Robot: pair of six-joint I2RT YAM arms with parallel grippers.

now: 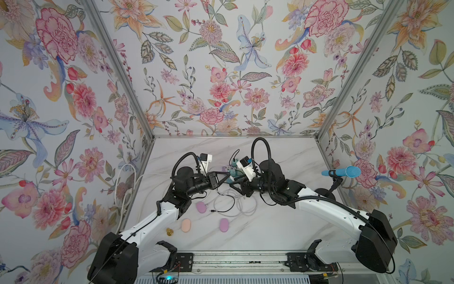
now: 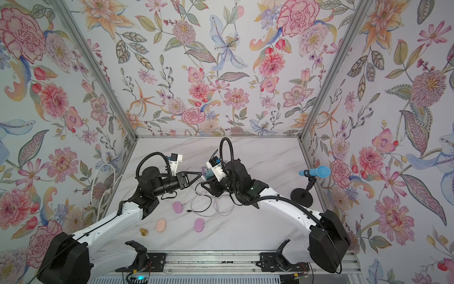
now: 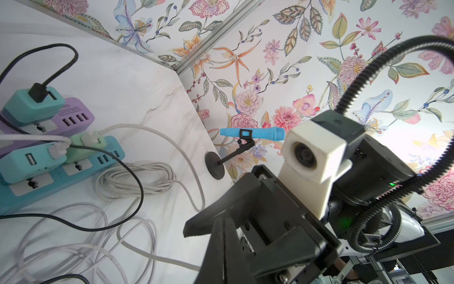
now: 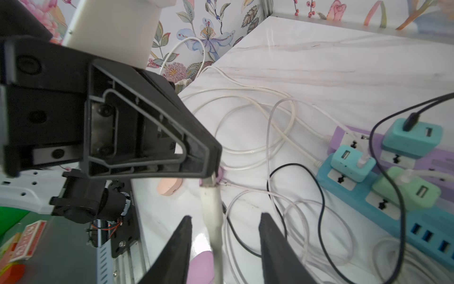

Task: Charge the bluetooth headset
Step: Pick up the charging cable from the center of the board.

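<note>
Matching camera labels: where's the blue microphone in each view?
Top views: microphone at the right edge of the table, in both top views.
Left wrist: microphone at the table's edge, past the coiled white cables.
Right wrist: not in it.
Shared landmark: the white cables, in all four views.

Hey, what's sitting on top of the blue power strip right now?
On the blue power strip stand a teal adapter and a green adapter, each with a pale cable plugged in. The sockets beneath them are covered.
</note>
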